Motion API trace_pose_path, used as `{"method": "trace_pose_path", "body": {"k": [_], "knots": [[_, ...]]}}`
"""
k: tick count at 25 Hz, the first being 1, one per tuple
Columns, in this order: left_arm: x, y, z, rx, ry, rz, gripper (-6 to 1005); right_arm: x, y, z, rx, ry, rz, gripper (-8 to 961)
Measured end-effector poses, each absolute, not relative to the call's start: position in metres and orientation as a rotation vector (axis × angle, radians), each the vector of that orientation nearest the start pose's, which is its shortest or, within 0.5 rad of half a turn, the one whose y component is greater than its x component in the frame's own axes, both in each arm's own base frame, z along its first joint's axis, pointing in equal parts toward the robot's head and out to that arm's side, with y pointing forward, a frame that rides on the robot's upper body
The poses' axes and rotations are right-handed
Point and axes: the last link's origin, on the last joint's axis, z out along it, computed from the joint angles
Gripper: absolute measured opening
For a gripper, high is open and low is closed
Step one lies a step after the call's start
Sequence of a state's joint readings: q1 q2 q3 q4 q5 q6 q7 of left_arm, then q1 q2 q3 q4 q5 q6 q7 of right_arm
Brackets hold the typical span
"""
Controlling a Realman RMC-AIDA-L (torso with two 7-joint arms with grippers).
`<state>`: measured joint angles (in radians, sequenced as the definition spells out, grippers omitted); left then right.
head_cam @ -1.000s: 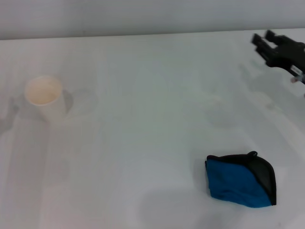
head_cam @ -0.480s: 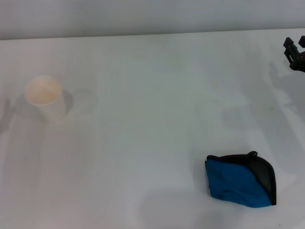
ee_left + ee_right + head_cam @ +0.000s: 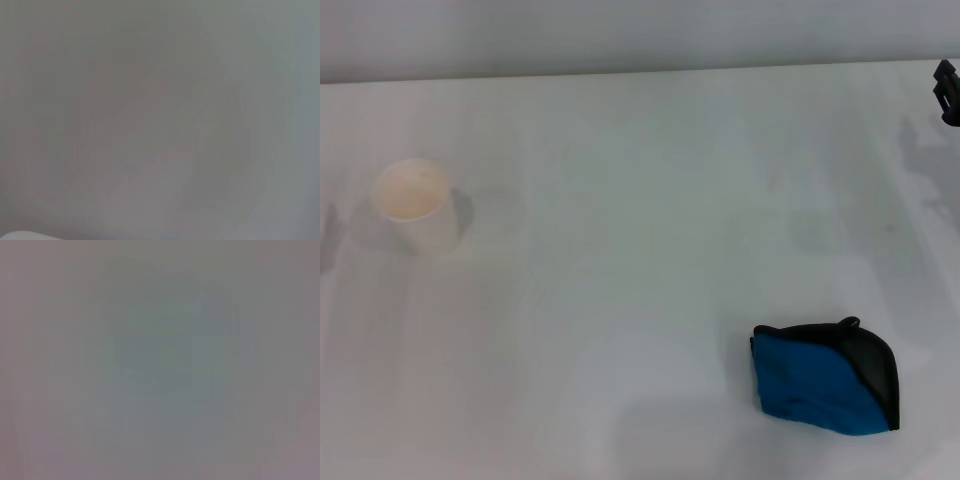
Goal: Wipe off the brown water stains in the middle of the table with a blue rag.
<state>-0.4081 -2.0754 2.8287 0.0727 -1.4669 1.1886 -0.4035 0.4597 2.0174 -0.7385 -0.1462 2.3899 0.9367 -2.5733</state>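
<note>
From the head view, the white table point(image 3: 640, 150) shows no brown stain that I can make out across its middle, only faint grey smudges. The blue rag point(image 3: 823, 377) lies folded at the near right, black edging turned right, its small loop on top, nothing touching it. I judge it sits ready there for the right arm. A pale paper cup point(image 3: 414, 205) stands upright far off at the left, well apart from the rag. Only a black sliver of the right gripper point(image 3: 948, 90) shows at the far right edge, holding nothing that I can see; whether its fingers are spread or closed I cannot tell.

The left wrist view gives only blank grey surface, no fingers.

The right wrist view is equally blank.
</note>
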Motion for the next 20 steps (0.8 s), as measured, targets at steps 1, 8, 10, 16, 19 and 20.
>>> {"method": "trace_pose_path", "body": {"k": [1, 8, 10, 16, 19, 20], "knots": [[-0.366, 0.308, -0.002, -1.446, -0.81, -0.776, 887, 0.384, 0.352, 0.045, -1.517, 0.801, 0.617, 458], [-0.362, 0.316, -0.001, -1.45, -0.804, -0.785, 889, 0.378, 0.361, 0.046, -1.527, 0.759, 0.591, 490], [-0.361, 0.318, 0.0, -1.444, -0.803, -0.788, 888, 0.378, 0.363, 0.046, -1.527, 0.762, 0.587, 500], [-0.36, 0.319, 0.001, -1.435, -0.803, -0.793, 887, 0.378, 0.368, 0.045, -1.528, 0.778, 0.565, 686], [-0.36, 0.32, 0.001, -1.436, -0.804, -0.792, 887, 0.378, 0.368, 0.044, -1.528, 0.78, 0.564, 779], [-0.36, 0.32, 0.001, -1.435, -0.804, -0.792, 887, 0.378, 0.368, 0.044, -1.528, 0.781, 0.564, 803]]}}
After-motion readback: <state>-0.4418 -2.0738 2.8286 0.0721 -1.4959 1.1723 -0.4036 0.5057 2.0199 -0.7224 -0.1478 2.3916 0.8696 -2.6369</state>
